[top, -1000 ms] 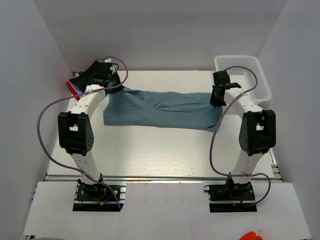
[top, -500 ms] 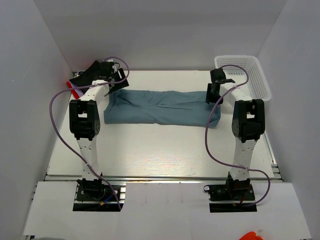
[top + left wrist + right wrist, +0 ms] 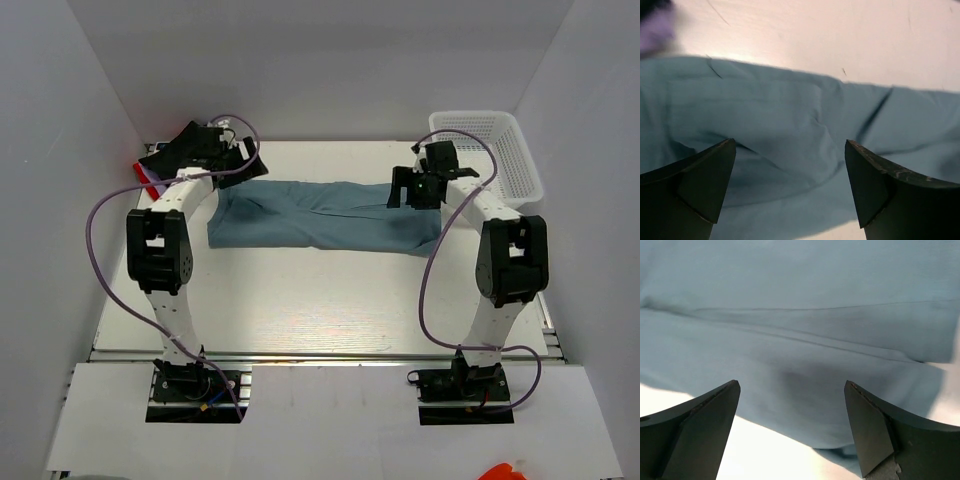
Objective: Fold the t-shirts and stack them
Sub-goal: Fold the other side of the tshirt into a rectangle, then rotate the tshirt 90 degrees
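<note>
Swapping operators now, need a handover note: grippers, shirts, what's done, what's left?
Left gripper: open, holds nothing, over the blue shirt's left end.
Right gripper: open, holds nothing, over its right end.
Blue shirt: lies as a long folded strip.
Red shirt: a sliver at the far-left corner, behind the left arm.
Done: lengthwise fold.
Left: fold the strip across, then stack.

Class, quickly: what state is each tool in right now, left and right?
Left tool: open, holding nothing, over the blue-teal t-shirt.
Right tool: open, holding nothing, over the same shirt.
</note>
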Available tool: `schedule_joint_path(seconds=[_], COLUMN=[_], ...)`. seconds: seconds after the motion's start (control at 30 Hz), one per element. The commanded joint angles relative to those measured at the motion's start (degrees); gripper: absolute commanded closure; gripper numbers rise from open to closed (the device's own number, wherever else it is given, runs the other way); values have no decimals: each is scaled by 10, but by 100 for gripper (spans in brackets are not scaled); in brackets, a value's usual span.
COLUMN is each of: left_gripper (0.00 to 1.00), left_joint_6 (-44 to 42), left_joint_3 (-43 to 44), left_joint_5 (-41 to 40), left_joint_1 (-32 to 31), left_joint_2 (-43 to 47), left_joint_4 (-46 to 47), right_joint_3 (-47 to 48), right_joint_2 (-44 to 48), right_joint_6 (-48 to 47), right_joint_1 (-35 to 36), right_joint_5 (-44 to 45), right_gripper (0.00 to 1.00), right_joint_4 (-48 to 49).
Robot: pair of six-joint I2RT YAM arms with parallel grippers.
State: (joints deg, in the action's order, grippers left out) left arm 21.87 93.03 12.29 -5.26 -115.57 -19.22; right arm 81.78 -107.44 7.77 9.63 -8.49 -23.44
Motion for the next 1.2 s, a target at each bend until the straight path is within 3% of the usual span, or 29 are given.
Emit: schedule_joint_path(seconds=[0.0,0.17,0.33,0.43,0.5,0.53,0.63,0.67,0.7,0.73,0.77,0.8,0.9,1.17], left_gripper=[0,0,0,0,0,0,0,0,0,0,0,0,0,0], left_joint_6=[-2,10,10,-5,-22,-33,-48,-48,-48,-35,-9,6,30,7], left_joint_3=[-43,-108,-44,75,122,188,380,432,485,478,455,423,459,475], left_joint_5=[83,77,59,81,95,100,143,161,173,198,210,194,172,107], left_joint_1=[-9,-9,-14,-25,-42,-49,-75,-81,-91,-97,-97,-105,-122,-159], left_joint_2=[33,10,-85,-168,-206,-251,-343,-409,-432,-444,-444,-444,-476,-490], left_joint_4=[11,16,-34,-57,-34,-15,-4,6,27,117,181,227,310,413], right_joint_3=[-25,-70,-131,-191,-274,-293,-375,-386,-395,-406,-406,-403,-373,-226], right_joint_2=[12,-2,-8,14,66,78,136,146,151,156,160,161,156,70], right_joint_6=[-7,22,51,52,51,50,32,23,18,13,-15,-25,-108,-188], right_joint_1=[12,15,14,21,38,43,106,140,177,221,247,320,383,434], right_joint_5=[-54,-5,9,10,-25,-59,-131,-148,-205,-217,-225,-235,-237,-334], right_gripper=[10,10,10,10,10,10,10,10,10,10,10,10,10,10], right_joint_4=[31,34,24,2,21,23,0,0,-2,-5,-6,-2,-4,110])
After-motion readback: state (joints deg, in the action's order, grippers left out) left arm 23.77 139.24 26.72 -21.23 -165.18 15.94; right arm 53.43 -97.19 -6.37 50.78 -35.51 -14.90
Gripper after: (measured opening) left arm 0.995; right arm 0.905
